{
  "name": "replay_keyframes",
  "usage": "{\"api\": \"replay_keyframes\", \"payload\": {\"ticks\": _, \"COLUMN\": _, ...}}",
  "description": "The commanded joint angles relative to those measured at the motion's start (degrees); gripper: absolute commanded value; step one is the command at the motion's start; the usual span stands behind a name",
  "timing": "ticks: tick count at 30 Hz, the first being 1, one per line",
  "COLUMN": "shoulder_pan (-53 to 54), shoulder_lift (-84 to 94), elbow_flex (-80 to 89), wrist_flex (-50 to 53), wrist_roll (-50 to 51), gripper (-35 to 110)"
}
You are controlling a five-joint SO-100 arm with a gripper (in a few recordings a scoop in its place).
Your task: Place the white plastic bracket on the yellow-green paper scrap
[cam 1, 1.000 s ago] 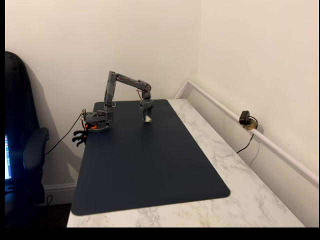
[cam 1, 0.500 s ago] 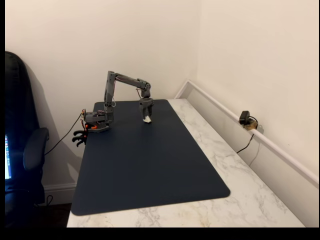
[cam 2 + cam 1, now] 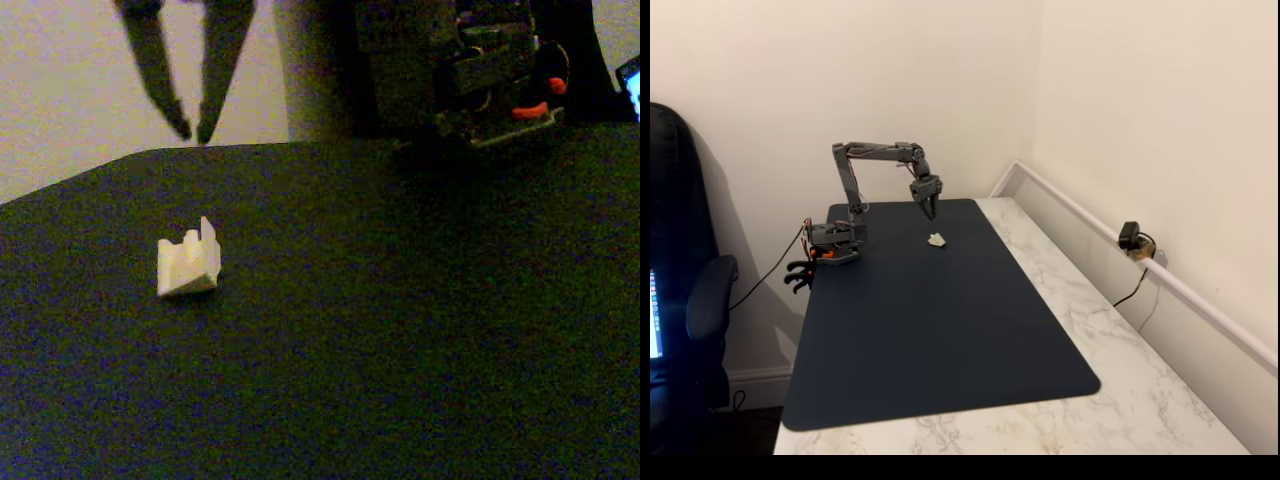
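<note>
Bracket [image 3: 188,265] sat on the dark mat [image 3: 940,340], upper centre of frame, prongs up, directly below the raised end effector [image 3: 192,130], which was slightly open and empty. Paper scrap not discernible.

Wide fixed view evenly lit, soft, sharp; low fixed view dim, grainy, slightly blurred.

One white plastic bracket [image 3: 937,240] lies on the mat, also seen close up in a fixed view [image 3: 188,262]. One dark blue mat [image 3: 940,330] covers one marble tabletop [image 3: 1110,350]. One grey robot arm [image 3: 875,160] with one gripper [image 3: 928,212], two fingers [image 3: 160,70]. One small camera [image 3: 1130,238] sits on the wall rail. One office chair [image 3: 685,290] at the left.
</note>
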Motion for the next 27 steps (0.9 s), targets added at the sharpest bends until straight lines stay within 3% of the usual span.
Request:
{"api": "replay_keyframes", "payload": {"ticks": 1, "shoulder_pan": -3.3, "shoulder_lift": 13.6, "elbow_flex": 10.6, "wrist_flex": -7.6, "wrist_roll": -3.3, "gripper": 0}}
{"api": "replay_keyframes", "payload": {"ticks": 8, "shoulder_pan": -6.3, "shoulder_lift": 36.0, "elbow_flex": 31.9, "wrist_flex": -19.1, "wrist_roll": -14.2, "gripper": 0}}
{"api": "replay_keyframes", "payload": {"ticks": 14, "shoulder_pan": -5.7, "shoulder_lift": 47.5, "elbow_flex": 40.5, "wrist_flex": -16.4, "wrist_roll": -20.0, "gripper": 0}}
{"api": "replay_keyframes", "payload": {"ticks": 27, "shoulder_pan": -5.5, "shoulder_lift": 49.9, "elbow_flex": 46.4, "wrist_flex": -13.3, "wrist_roll": -31.7, "gripper": 0}}
